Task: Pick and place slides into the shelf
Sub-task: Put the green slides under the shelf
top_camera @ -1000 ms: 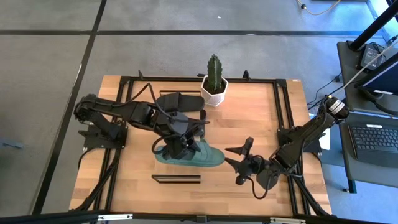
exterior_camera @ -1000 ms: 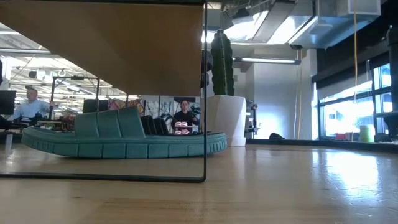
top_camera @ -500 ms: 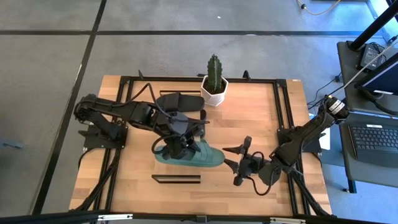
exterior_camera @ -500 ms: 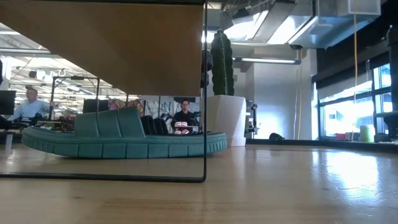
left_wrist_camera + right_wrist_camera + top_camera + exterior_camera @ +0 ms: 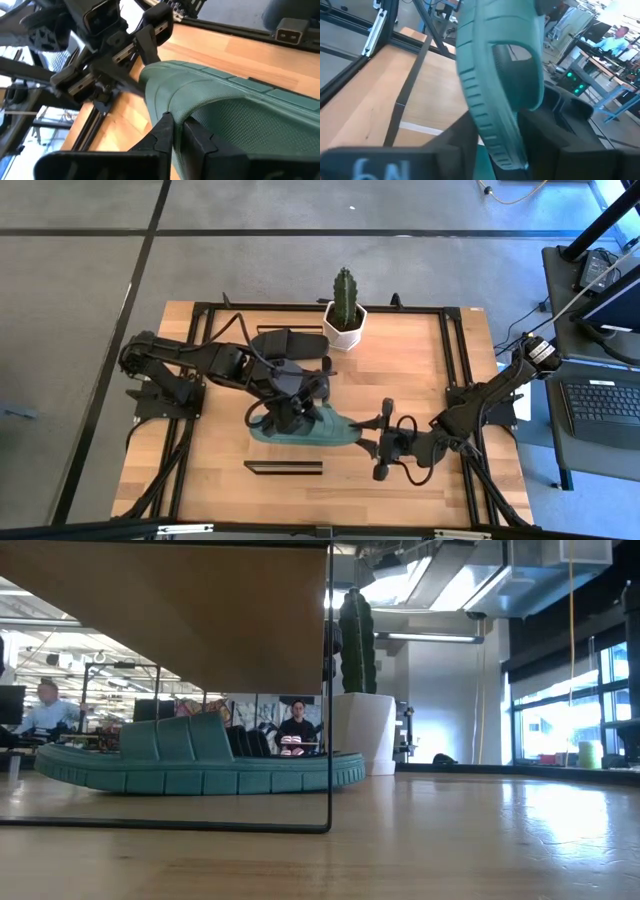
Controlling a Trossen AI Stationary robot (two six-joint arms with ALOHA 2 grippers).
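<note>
A muted green slide (image 5: 312, 429) is held in the air well over the table, its toe end toward the right (image 5: 200, 768). My left gripper (image 5: 290, 410) stands over its strap and is shut on it. My right gripper (image 5: 375, 442) is open at the slide's toe end (image 5: 495, 125), with a finger on either side of the sole. A black pair of slides (image 5: 285, 343) lies at the far side. The shelf (image 5: 283, 468) stands near the front edge; both grippers are too high to show in the low view. My left gripper pinches the edge of the green slide's strap (image 5: 167, 107) between its two fingers (image 5: 200, 142), slanting down from the table's left. The slide stays up in the air, off the table. Whether my right gripper touches the toe end, I cannot tell.
A cactus in a white pot (image 5: 345, 320) stands at the far middle of the table. Black frame rails (image 5: 455, 370) run along the table's sides. A laptop (image 5: 605, 405) sits on a side table to the right. People show in the room behind (image 5: 295, 730).
My right gripper has moved toward the table's left, up to the green slide's toe end, and has turned about its wrist. The slide and my left gripper have kept their places.
</note>
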